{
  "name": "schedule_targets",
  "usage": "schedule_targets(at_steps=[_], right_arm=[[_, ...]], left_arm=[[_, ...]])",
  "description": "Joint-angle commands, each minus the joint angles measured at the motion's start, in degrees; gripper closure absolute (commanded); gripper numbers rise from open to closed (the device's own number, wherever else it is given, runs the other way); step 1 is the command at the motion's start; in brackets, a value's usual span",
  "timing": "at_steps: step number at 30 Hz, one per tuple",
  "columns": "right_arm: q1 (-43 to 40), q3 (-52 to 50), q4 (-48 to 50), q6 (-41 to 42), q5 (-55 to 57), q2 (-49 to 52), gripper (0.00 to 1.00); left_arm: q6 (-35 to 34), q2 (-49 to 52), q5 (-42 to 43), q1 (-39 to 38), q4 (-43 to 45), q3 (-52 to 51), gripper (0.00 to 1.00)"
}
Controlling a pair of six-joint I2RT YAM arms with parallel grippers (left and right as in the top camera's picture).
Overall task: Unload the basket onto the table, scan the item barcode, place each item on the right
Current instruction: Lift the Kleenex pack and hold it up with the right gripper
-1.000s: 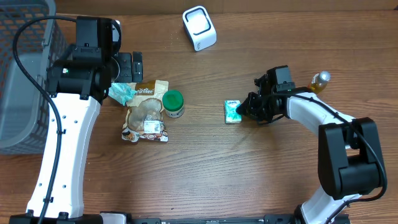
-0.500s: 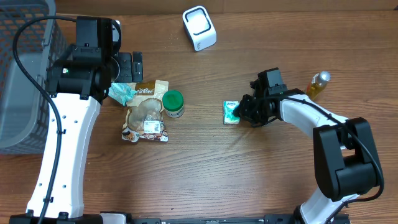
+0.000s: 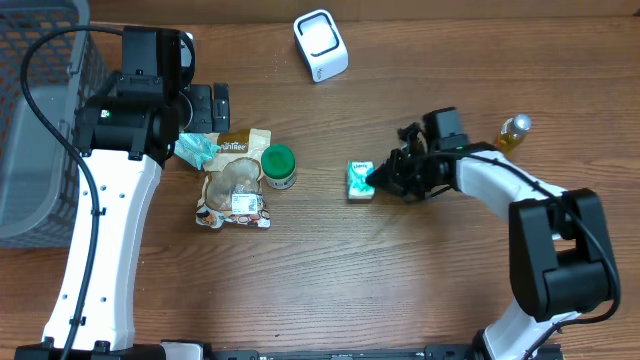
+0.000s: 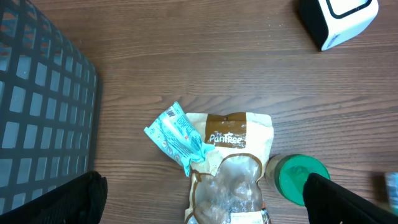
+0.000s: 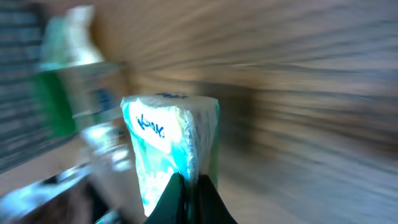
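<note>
My right arm reaches in from the lower right corner, elbow bent, forearm lying low across the table (image 3: 400, 280) and pointing left. The right gripper (image 3: 376, 180) sits at the right edge of the small green-and-white tissue pack (image 3: 359, 181), and in the blurred wrist view its fingers (image 5: 200, 196) are pinched together on the pack's lower edge, with no gap between them. The pack stands mid-table, right of the green-lidded jar (image 3: 278, 166) and well below the white barcode scanner (image 3: 320, 45) at the far edge. Between pack and scanner I see bare wood. An amber bottle (image 3: 513, 132) stands close behind my right forearm. My left arm stretches up the left side beside the grey basket (image 3: 30, 120), and the left gripper (image 3: 212, 107) hangs with its jaws spread wide over the snack pouch (image 4: 233, 168) and a teal wrapper (image 4: 177, 137), holding nothing.
</note>
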Motion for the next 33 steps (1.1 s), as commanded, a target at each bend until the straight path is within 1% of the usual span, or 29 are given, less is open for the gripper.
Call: schedule_targets(at_steps=[1, 5, 7, 8, 14, 17, 20, 23, 27, 30, 33], right_arm=[[-3.5, -0.2, 0.7, -5.7, -22.1, -0.2, 0.96], [-7.1, -0.2, 0.6, -12.1, -38.5, -0.7, 0.96], [-8.4, -0.2, 0.6, -14.1, -44.7, -1.2, 0.96], [-9.0, -0.2, 0.3, -14.3, -46.0, -1.5, 0.96], [-11.4, -0.2, -1.4, -13.9, -46.0, -5.2, 0.96], [-12.1, -0.2, -3.8, -13.8, -46.0, -9.8, 0.96], [-12.5, -0.2, -4.0, -13.2, -46.0, -15.1, 0.96], [-12.5, -0.2, -3.9, -11.5, -46.0, -20.7, 0.96], [-12.5, -0.2, -3.9, -8.8, -46.0, -25.6, 0.96], [-12.5, -0.2, -3.9, -6.1, -46.0, -28.1, 0.96], [-12.5, -0.2, -3.9, -5.6, -46.0, -29.7, 0.96]], left_arm=[[0.9, 0.3, -0.3, 0.2, 0.0, 0.7, 0.00], [0.9, 0.3, -0.3, 0.1, 0.0, 0.7, 0.00], [0.9, 0.3, -0.3, 0.2, 0.0, 0.7, 0.01], [0.9, 0.3, -0.3, 0.2, 0.0, 0.7, 0.01], [0.9, 0.3, -0.3, 0.2, 0.0, 0.7, 0.00], [0.9, 0.3, -0.3, 0.1, 0.0, 0.7, 0.00], [0.9, 0.3, -0.3, 0.2, 0.0, 0.7, 0.01], [0.9, 0.3, -0.3, 0.2, 0.0, 0.7, 0.00], [0.9, 0.3, -0.3, 0.2, 0.0, 0.7, 0.01], [0.9, 0.3, -0.3, 0.2, 0.0, 0.7, 0.01], [0.9, 0.3, -0.3, 0.2, 0.0, 0.7, 0.00]])
